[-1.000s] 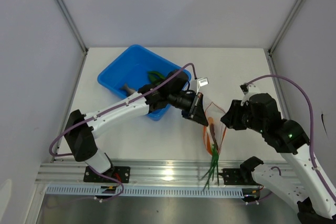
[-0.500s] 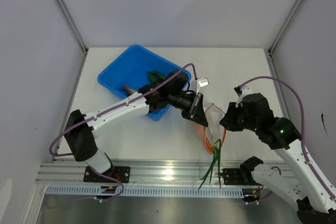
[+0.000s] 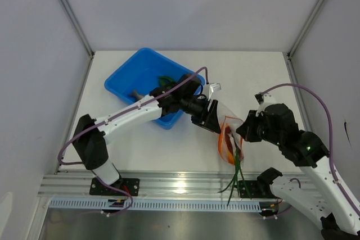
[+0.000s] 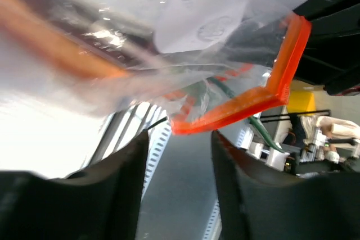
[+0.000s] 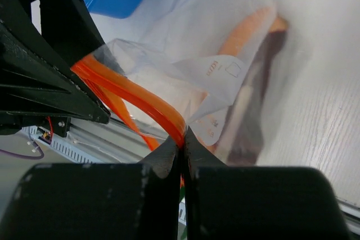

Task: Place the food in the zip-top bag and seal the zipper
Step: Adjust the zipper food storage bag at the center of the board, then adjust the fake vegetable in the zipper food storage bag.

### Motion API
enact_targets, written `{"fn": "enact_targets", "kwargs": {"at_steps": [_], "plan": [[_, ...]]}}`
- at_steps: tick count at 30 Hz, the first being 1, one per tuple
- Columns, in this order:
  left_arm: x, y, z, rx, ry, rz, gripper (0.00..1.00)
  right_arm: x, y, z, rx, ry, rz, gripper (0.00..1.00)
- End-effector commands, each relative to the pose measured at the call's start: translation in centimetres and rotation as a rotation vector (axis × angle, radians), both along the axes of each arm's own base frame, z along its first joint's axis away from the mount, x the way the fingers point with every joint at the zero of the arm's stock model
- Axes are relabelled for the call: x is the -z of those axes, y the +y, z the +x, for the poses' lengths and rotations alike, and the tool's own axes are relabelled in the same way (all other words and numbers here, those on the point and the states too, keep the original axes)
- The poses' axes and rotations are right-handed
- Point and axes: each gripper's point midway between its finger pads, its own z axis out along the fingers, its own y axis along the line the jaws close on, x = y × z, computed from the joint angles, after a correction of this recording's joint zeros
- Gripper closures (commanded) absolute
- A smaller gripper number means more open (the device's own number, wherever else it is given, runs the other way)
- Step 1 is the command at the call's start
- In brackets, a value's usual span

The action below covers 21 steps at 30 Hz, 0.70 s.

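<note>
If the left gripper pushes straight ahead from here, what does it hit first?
Most likely the clear bag, at the orange zipper along its mouth, just beyond the left gripper; depth is hard to judge.

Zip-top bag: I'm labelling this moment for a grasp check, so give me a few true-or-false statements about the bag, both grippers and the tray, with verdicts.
1. The right gripper is shut on the zipper. True.
2. The left gripper is clamped shut. False: its jaws stand apart in the left wrist view.
3. The green onion lies wholly inside the zip-top bag. False: its leaves stick out of the bag's mouth toward the near edge.
4. The blue tray holds green pods. True.
</note>
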Motion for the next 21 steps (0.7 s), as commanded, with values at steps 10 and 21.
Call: {"fn": "enact_targets", "kwargs": {"at_steps": [10,21], "plan": [[-5.9,5.5,-3.3,-0.091,-0.298,-0.084,0.31,-3.7,2.5,2.7,0.060,-0.093,0.102,1.00],[0.2,7.3,-7.4,-0.084,-0.207,-0.083,0.20,-5.6,4.5,6.5,0.135,-0.105,0.120,1.00]]}}
